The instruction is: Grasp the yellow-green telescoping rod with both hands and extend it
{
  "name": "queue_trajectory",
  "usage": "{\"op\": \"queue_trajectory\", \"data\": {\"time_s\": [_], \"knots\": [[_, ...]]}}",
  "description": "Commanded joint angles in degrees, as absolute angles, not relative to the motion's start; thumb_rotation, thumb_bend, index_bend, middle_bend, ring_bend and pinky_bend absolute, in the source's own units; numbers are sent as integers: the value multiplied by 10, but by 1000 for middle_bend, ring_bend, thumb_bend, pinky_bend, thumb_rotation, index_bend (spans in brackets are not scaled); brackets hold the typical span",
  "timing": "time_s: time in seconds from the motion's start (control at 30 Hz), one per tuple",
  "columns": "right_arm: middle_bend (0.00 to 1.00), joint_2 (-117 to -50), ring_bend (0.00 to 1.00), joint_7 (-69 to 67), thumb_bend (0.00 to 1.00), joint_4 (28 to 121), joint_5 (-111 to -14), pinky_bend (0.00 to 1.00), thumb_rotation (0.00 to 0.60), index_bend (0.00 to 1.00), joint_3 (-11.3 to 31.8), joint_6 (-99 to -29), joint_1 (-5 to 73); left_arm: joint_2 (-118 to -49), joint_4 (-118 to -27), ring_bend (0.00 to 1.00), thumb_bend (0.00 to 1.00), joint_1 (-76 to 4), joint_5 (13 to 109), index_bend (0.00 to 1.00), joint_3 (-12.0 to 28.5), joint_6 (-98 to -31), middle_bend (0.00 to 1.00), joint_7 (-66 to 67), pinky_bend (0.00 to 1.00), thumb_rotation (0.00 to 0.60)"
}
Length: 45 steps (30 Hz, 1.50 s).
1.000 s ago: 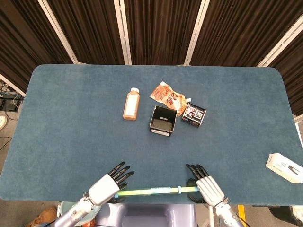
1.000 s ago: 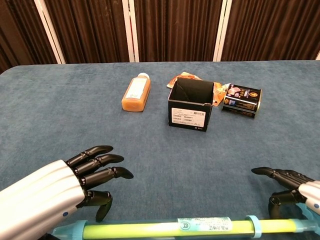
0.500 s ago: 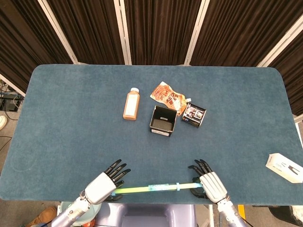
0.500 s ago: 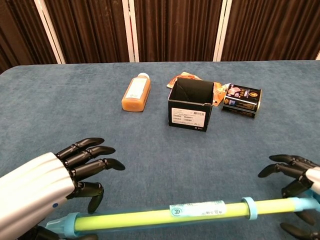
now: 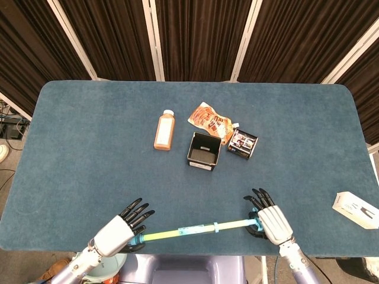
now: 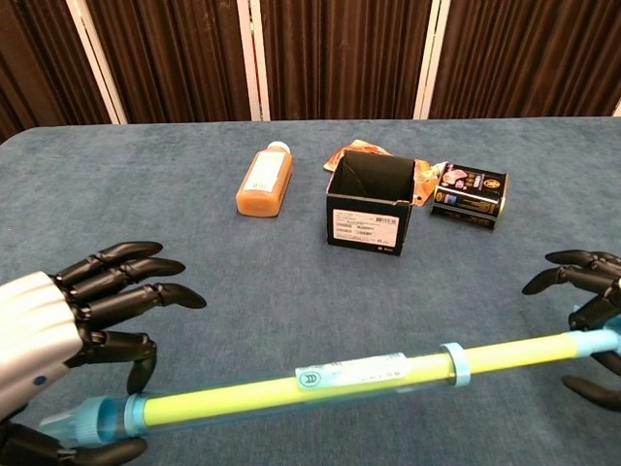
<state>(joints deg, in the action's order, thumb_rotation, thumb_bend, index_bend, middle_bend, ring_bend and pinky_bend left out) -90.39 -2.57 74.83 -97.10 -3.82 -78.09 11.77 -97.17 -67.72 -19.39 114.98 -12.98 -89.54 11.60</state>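
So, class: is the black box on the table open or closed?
Open. The black box stands upright with no lid on top, and the head view looks straight down into its dark inside, where nothing shows.

Take the open box (image 5: 204, 150) at mid-tabletop (image 5: 89, 148) as your landmark. The bottle (image 5: 164, 130) lies left of it, the pouch (image 5: 208, 118) behind it, the small carton (image 5: 243, 144) just right. Your rod (image 5: 195, 228) spans the near edge in front, between left robot hand (image 5: 121, 226) and right robot hand (image 5: 269, 219).

Bright, even overhead lighting, soft faint shadows, sharp focus (chest view slightly wide-angle), no glare
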Motion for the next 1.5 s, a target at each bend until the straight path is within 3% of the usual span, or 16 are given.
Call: {"op": "queue_trajectory", "data": {"time_s": [0.03, 1.5], "knots": [[238, -897, 59, -18, 329, 751, -961, 8, 600, 847, -25, -776, 125, -949, -684, 72, 415, -190, 1160, 662, -135, -917, 173, 109, 53, 600], [243, -897, 71, 38, 313, 681, -817, 7, 600, 856, 114, -727, 200, -868, -676, 72, 419, -157, 1188, 670, -133, -1004, 177, 56, 53, 600]]}}
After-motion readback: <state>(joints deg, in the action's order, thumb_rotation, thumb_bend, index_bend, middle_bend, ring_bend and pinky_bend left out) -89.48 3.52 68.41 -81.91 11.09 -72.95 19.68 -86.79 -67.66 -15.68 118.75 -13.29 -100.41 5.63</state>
